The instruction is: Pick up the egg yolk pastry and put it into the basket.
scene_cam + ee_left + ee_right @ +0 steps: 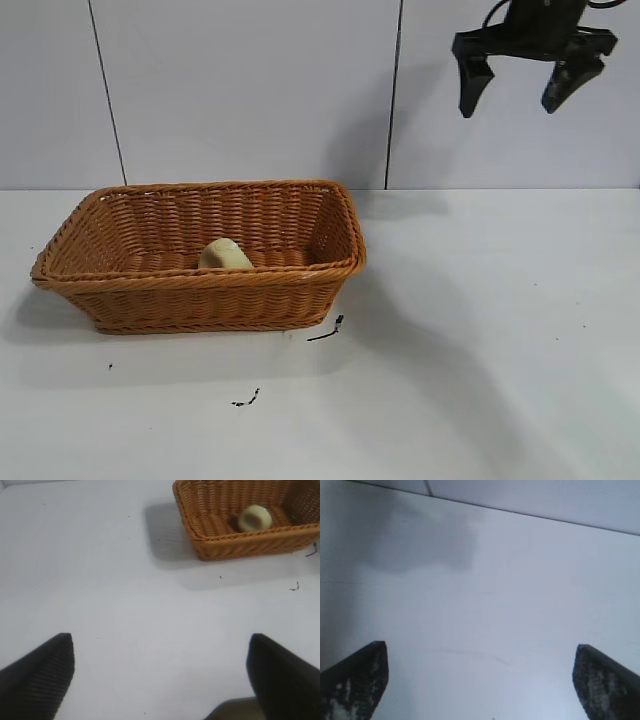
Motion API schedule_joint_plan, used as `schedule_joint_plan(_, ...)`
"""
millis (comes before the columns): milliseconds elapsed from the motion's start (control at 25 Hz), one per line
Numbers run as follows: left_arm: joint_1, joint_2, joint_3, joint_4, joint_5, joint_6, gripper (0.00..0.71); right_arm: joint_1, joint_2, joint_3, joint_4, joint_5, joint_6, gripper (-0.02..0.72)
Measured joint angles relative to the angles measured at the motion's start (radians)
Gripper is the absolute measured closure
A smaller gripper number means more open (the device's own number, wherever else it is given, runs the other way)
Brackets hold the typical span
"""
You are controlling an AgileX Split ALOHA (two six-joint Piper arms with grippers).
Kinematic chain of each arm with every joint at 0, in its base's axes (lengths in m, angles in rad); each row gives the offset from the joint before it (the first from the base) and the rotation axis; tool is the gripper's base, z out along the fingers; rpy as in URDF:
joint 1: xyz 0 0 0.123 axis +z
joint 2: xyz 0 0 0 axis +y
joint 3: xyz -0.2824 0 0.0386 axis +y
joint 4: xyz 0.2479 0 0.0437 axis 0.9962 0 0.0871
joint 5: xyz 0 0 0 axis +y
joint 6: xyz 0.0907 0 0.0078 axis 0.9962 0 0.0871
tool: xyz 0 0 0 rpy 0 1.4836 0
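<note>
The egg yolk pastry (224, 254), a small pale yellow lump, lies inside the orange-brown wicker basket (120, 285) at the left of the table. It also shows in the left wrist view (254, 518), resting in the basket (240, 545). My right gripper (515, 102) hangs high above the table at the upper right, open and empty; in its own view (480, 655) only bare table lies between its fingers. My left gripper (160, 647) is open and empty over bare table, well away from the basket; it is out of the exterior view.
Small black scraps lie on the white table in front of the basket (326, 331) (246, 400). A white panelled wall (250, 90) stands behind the table.
</note>
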Motion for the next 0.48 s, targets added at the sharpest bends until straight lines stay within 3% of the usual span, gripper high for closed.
schedule_joint_plan(280,0.000,0.000,0.000,0.000,0.000,0.000,0.014,0.000,-0.064,0.009,0.013,0.001,0.003,0.010)
schedule_joint_plan(480,0.000,0.000,0.000,0.000,0.000,0.000,0.014,0.000,-0.235,0.145,0.027,0.001,0.006,0.010)
